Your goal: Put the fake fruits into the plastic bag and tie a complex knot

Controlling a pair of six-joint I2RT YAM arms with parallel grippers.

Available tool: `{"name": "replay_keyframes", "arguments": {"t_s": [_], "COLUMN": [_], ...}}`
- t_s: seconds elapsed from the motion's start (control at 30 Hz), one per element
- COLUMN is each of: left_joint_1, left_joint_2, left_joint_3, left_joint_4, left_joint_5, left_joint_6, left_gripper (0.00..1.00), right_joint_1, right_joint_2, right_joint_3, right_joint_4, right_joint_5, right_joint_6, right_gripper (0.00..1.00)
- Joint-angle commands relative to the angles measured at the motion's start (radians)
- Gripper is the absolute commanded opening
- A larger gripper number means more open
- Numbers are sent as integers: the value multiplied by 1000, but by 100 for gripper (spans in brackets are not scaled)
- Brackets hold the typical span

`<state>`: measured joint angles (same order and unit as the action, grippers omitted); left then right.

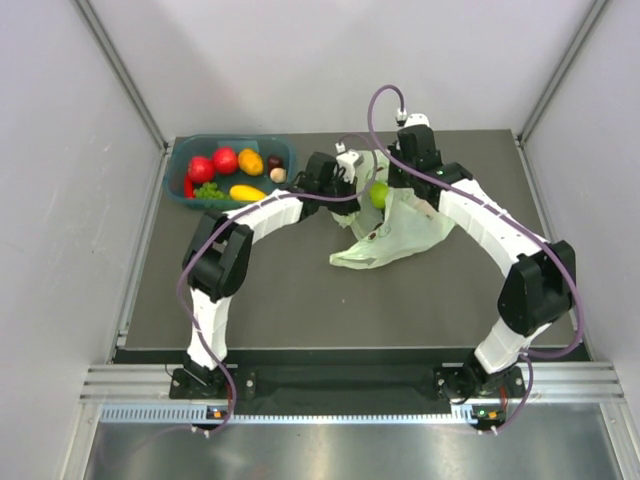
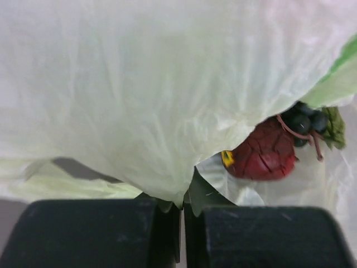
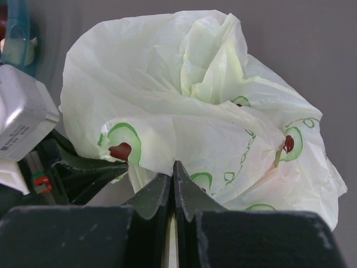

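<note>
The pale green plastic bag [image 1: 395, 238] lies at the table's middle, its top lifted between both grippers. My left gripper [image 2: 187, 204] is shut on a fold of the bag [image 2: 139, 100]. Under that fold a dark red fruit [image 2: 265, 155] and dark grapes [image 2: 304, 120] sit inside. My right gripper [image 3: 174, 167] is shut on the bag's edge [image 3: 184, 100]. In the top view the left gripper [image 1: 353, 196] and right gripper [image 1: 396, 176] flank a green apple [image 1: 379, 193] at the bag's top. No knot shows.
A teal tub [image 1: 180, 160] at the back left holds red apples [image 1: 201, 168], an orange [image 1: 250, 161], a yellow mango [image 1: 247, 192] and green grapes [image 1: 208, 190]. The left arm's finger [image 3: 83, 173] and white camera [image 3: 22, 111] sit close to my right gripper.
</note>
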<state>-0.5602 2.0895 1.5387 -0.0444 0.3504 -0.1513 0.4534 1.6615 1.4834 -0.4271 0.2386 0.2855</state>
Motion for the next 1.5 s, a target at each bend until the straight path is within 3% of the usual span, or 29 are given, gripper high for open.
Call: {"name": "replay_keyframes", "arguments": {"t_s": [0.0, 0.27, 0.7, 0.73, 0.83, 1.07, 1.2, 1.47], "left_joint_1": [-4, -4, -4, -4, -3, 14, 23, 63], "left_joint_2": [-155, -359, -514, -520, -513, -457, -450, -448], "left_joint_3": [11, -32, -193, -206, -212, -170, -152, -161], "left_joint_4": [-130, -348, -371, -350, -342, -328, -327, -328], "left_joint_5": [-27, 5, 24, 21, 4, 27, 42, 79], "left_joint_6": [27, -42, -137, -139, -134, -114, -106, -85], "left_gripper": [0, 0, 0, 0, 0, 0, 0, 0], "right_joint_1": [-16, -22, -24, -25, -25, 42, 144, 381], "right_joint_2": [-57, -14, 56, 58, 17, -144, -283, -469], "right_joint_3": [1, 67, 120, 129, 105, 37, -64, -320], "right_joint_4": [85, 125, 199, 189, 166, 36, 4, -18], "right_joint_5": [-70, -160, -283, -279, -254, -87, 43, 223], "right_joint_6": [-42, -108, -154, -154, -131, -86, -16, 286], "right_gripper": [0, 0, 0, 3, 28, 60, 70, 72]}}
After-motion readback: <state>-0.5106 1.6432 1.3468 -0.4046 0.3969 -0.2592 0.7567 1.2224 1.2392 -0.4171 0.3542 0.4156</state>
